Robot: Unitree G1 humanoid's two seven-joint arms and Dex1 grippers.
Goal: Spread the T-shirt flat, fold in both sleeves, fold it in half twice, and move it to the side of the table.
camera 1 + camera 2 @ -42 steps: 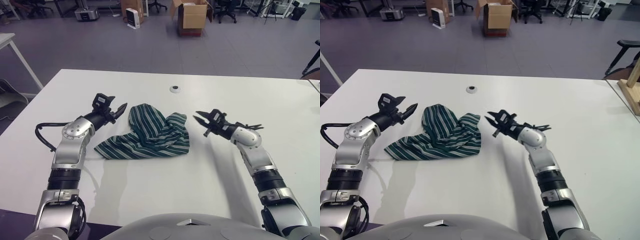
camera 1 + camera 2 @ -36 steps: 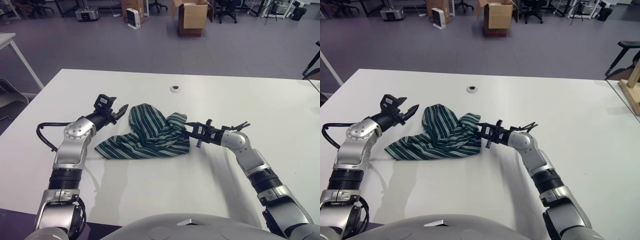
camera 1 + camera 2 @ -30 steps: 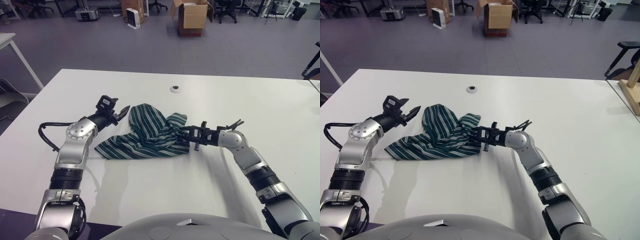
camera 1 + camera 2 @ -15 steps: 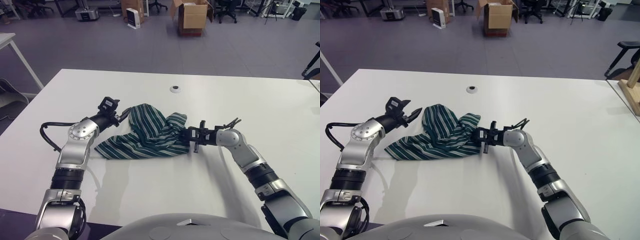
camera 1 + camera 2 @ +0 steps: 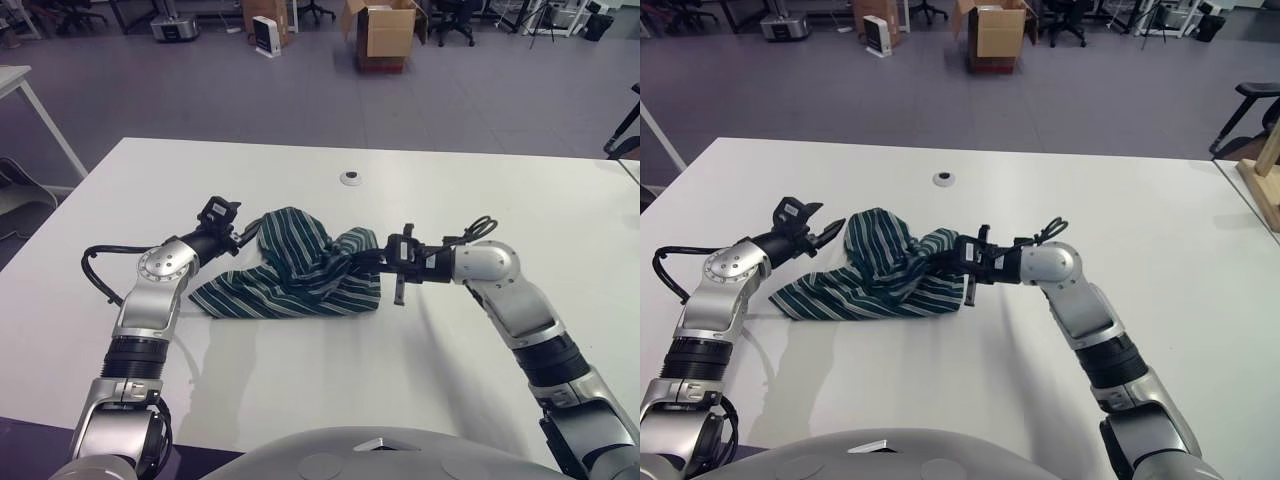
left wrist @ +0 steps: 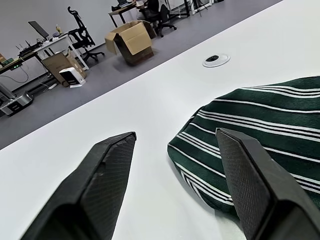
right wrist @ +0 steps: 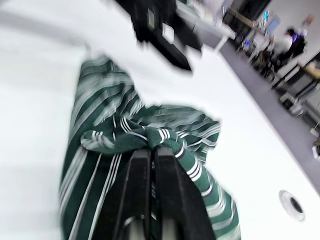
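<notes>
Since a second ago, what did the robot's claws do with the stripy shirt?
The right claw slid in to the crumpled green-and-white striped T-shirt and shut on a fold at its edge. The left claw, open, crept closer to the shirt's other side. The shirt is still bunched on the white table.

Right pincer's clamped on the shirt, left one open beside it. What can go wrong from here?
1. The right pincer is shut on a bunched fold of the crumpled T-shirt, probably several layers: pulling may drag the whole heap instead of opening it.
2. The left pincer is open beside the opposite edge, holding nothing: the cloth may slide across the table unanchored.
</notes>
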